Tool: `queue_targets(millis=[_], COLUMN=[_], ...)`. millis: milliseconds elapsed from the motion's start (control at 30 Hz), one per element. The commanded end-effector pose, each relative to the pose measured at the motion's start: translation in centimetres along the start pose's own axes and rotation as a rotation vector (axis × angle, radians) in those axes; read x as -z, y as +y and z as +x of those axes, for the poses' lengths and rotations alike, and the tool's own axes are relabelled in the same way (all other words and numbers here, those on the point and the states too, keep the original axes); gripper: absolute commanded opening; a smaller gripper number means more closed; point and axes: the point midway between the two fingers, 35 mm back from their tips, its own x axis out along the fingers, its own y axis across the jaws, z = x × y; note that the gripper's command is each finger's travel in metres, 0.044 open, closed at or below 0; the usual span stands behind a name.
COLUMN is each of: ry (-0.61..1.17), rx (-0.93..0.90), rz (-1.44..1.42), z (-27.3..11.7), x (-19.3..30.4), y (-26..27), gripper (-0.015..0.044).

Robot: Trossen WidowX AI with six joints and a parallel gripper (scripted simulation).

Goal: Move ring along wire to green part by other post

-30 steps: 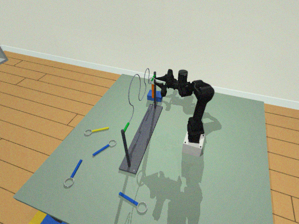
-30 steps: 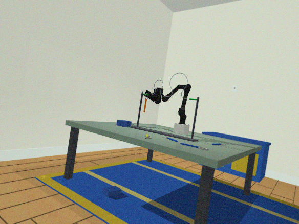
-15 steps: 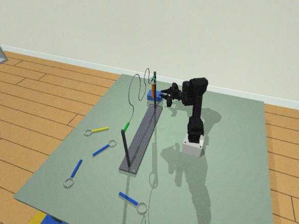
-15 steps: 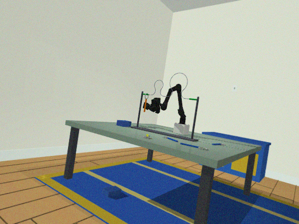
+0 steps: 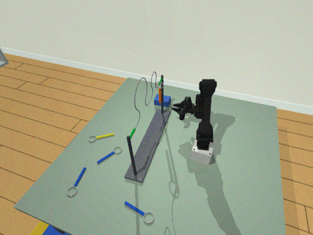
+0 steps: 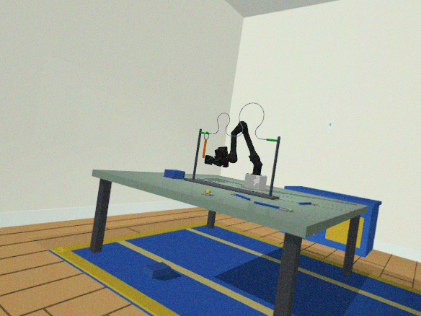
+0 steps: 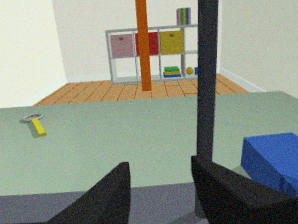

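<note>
The ring hangs on the green part beside the far post. Its orange handle points down. My gripper is partly open and empty, on the robot's side of the post, with its tips near the height of the handle's lower end. In the wrist view the handle ends above the gap between the fingers. The grey wire curves to the other green part at the near post.
A blue block stands behind the far post. A yellow-handled ring tool and several blue-handled ones lie on the table. The posts stand on a dark base strip.
</note>
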Motion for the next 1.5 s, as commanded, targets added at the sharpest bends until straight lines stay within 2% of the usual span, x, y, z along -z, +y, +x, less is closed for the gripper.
queue_targets(millis=[0, 267, 1467], ry=[0.002, -0.005, -0.007], rx=[-0.004, -0.003, -0.003], rz=[0.010, 0.010, 0.009], z=[1.0, 4.3, 9.0], x=[-0.9, -4.8, -4.9], y=[0.1, 0.2, -0.1], gripper=[0.0160, 0.0160, 0.0160])
